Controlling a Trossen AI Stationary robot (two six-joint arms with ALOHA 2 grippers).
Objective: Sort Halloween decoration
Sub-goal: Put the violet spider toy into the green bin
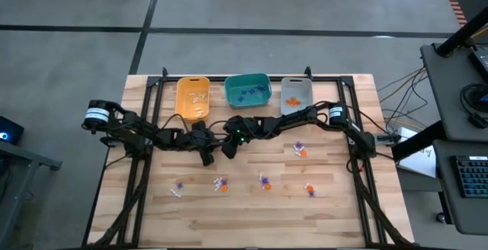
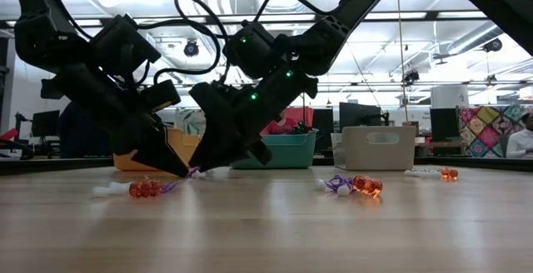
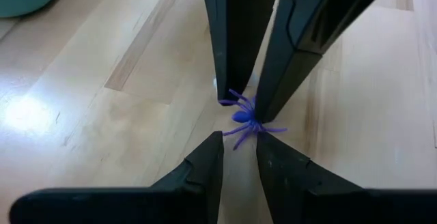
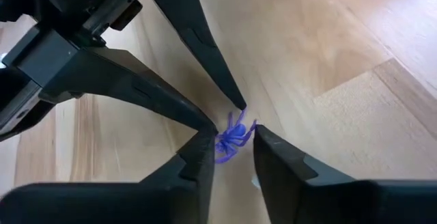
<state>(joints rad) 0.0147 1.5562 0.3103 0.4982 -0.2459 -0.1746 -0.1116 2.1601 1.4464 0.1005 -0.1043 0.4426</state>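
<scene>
At the table's [image 1: 335, 204] middle, both grippers converge on one purple spider [image 3: 244, 117] lying on the wood. Left gripper [image 3: 239, 145] and right gripper [image 4: 231, 138] have narrow jaws bracketing it; whether either actually pinches it, I cannot tell. Judged step: pickup; next, lift toward the teal bin [image 1: 247, 90].

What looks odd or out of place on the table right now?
Both claws, left claw and right claw, crowd one tiny purple spider mid-table, fingertips nearly meeting around it. Other trinkets lie scattered, unsorted, on the table.
</scene>
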